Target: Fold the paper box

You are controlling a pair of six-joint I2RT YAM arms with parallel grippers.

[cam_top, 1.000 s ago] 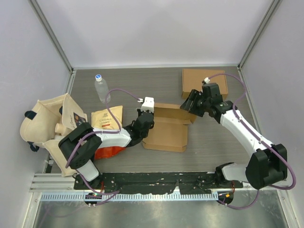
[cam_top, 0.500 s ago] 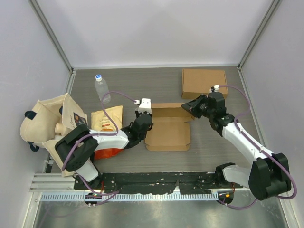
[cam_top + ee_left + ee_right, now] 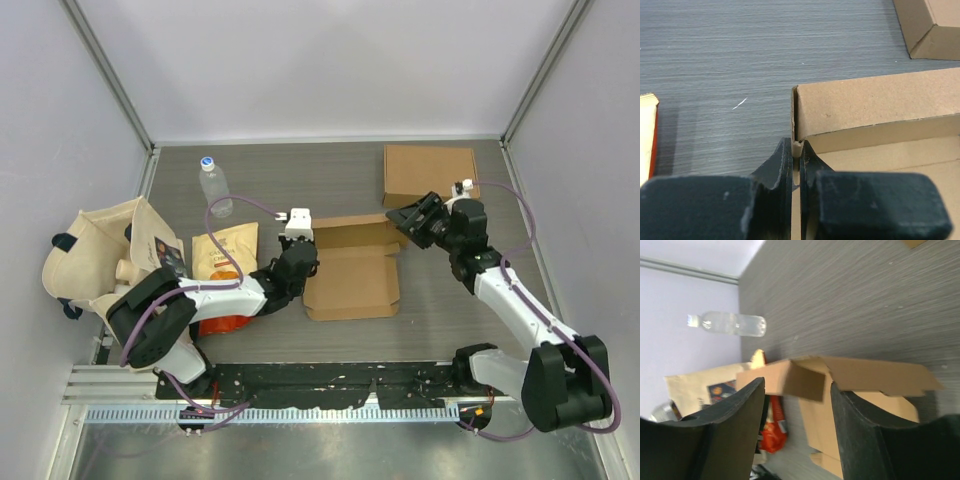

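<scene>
The paper box [image 3: 352,275] is a flat brown cardboard tray lying open in the middle of the table, with its back wall [image 3: 875,107] raised. My left gripper [image 3: 304,268] is at the box's left side, shut on the thin left wall near the back corner [image 3: 798,148]. My right gripper [image 3: 402,222] hovers at the box's back right corner. Its jaws stand open, and a loose cardboard flap [image 3: 800,379] shows in the gap beyond them without touching either finger [image 3: 735,425].
A second, closed cardboard box [image 3: 430,175] lies at the back right. A clear water bottle [image 3: 213,187] lies at the back left. Snack bags [image 3: 225,252] and a cloth tote [image 3: 95,255] fill the left side. Grey walls enclose the table.
The box has turned square to the table. My right gripper has turned and stands open. The left gripper stays clamped on the left wall.
</scene>
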